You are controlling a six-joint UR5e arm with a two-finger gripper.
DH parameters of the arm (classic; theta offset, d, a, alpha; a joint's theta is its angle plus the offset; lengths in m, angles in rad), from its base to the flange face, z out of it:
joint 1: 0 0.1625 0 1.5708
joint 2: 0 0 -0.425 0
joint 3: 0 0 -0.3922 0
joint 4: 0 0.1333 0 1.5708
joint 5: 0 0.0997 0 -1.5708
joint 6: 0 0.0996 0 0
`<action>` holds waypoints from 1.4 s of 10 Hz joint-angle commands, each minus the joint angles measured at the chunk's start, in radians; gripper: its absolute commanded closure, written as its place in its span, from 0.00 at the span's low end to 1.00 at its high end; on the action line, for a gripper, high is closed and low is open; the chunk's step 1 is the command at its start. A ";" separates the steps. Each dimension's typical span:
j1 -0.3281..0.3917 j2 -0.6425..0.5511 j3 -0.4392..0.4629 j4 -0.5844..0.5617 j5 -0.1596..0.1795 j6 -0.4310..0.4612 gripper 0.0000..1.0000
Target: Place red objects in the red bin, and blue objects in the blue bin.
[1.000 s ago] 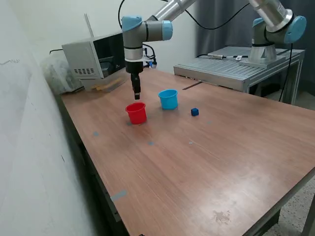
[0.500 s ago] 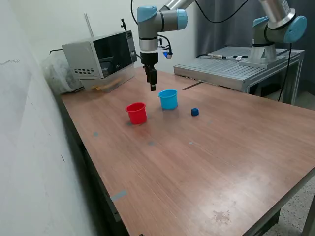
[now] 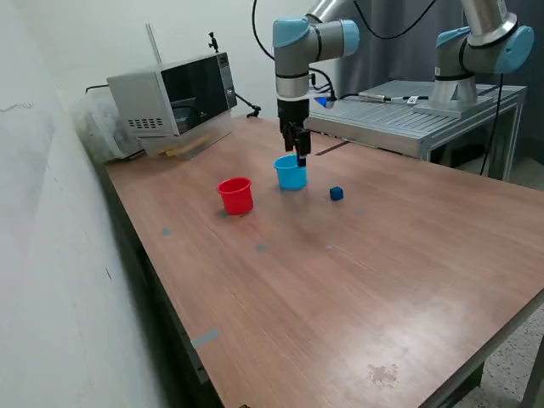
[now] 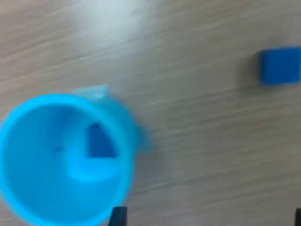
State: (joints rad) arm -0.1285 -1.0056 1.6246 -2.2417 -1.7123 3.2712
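Bench (image 3: 357, 280): wood-grain top; nearest the exterior camera it carries only a few small marks and a dark stain near the front edge.
Red cup (image 3: 235, 195): upright on the bench, toward the exterior view's left of the blue cup; what lies inside it cannot be seen.
Loose blue cube (image 3: 337, 194): a small dark blue cube resting on the bench, just beside the blue cup on the exterior view's right, apart from it; in the wrist view (image 4: 280, 66) it lies on bare wood clear of the cup.
Light blue cup (image 3: 291, 171): upright between the red cup and the loose cube; the wrist view looks down into it (image 4: 28, 188).
Cube in cup (image 4: 99, 141): a second dark blue cube lies on the floor of the light blue cup.
Pincer (image 3: 300, 157): pointing straight down, hanging above the bench just beside the light blue cup, on the exterior view's near right; the wrist view shows two dark fingertips (image 4: 117, 217) set wide apart with nothing between them, so it is spread and empty.
Arm (image 3: 293, 51): grey with blue joint caps, reaching down from above.
Microwave (image 3: 170, 92): a grey one at the far end of the bench, on the exterior view's left.
Second arm (image 3: 476, 42): stands on a ribbed metal platform behind the bench.
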 commanded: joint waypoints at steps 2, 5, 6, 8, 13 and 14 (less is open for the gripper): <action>0.160 0.053 0.020 -0.024 0.039 0.004 0.00; 0.153 0.111 0.009 -0.027 0.040 0.004 0.00; 0.136 0.114 0.012 -0.023 0.039 0.004 0.00; 0.097 0.114 0.012 -0.016 0.034 0.004 0.00; 0.038 0.110 0.047 -0.018 0.030 0.004 0.00; 0.029 0.107 0.063 -0.016 0.031 0.004 0.00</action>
State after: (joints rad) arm -0.0743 -0.8948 1.6580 -2.2596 -1.6814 3.2750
